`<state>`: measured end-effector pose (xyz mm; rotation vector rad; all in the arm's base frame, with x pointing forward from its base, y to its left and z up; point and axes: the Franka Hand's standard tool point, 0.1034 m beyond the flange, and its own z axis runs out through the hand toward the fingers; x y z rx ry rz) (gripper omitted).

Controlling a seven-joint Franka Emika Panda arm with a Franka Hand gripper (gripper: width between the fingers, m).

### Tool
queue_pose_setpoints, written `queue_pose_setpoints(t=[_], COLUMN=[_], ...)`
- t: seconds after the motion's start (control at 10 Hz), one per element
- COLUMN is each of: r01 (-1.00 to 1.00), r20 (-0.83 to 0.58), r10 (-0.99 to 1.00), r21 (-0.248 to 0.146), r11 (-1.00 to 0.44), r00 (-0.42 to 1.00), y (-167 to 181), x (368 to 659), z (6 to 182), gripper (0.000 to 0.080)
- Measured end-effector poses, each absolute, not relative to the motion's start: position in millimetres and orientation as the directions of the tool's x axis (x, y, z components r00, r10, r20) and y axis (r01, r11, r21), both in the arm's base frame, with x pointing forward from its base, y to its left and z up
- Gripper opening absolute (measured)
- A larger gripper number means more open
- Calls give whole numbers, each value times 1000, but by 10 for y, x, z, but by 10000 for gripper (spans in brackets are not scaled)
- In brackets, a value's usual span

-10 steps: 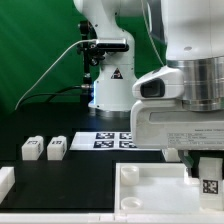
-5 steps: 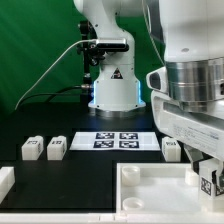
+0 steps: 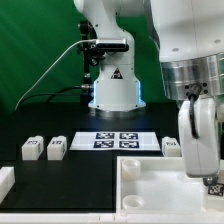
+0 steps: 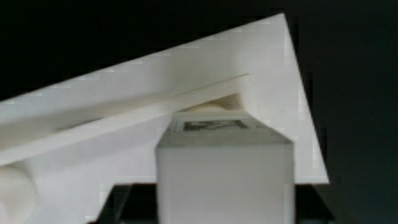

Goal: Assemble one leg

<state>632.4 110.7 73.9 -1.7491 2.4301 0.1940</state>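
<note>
Step in hand: tool [image 3: 211,180] clamps a leg [image 4: 224,163] above the tray [image 3: 150,185] corner; next, likely let go of it.

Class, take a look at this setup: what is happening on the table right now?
A robot arm's gripper holds a small white tagged leg at a corner of the large white tray-like piece, on the exterior view's right. Whether the leg touches the tray cannot be told. Two more legs lie side by side on the black table at the left, another beside the marker board.
</note>
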Motion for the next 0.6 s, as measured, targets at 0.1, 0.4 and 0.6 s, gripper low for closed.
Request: queue_pose_setpoints(t=[0.1, 0.4, 0.6], r01=[-952, -958, -962], r20=[-188, -190, -195], r10=[-933, -940, -945], r21=[24, -5, -18], r11=[307, 288, 272], r00=[-305, -282, -263], y=[1111, 1162, 1241], x=[6315, 6249, 6141], z=[725, 741, 822], gripper=[293, 614, 648])
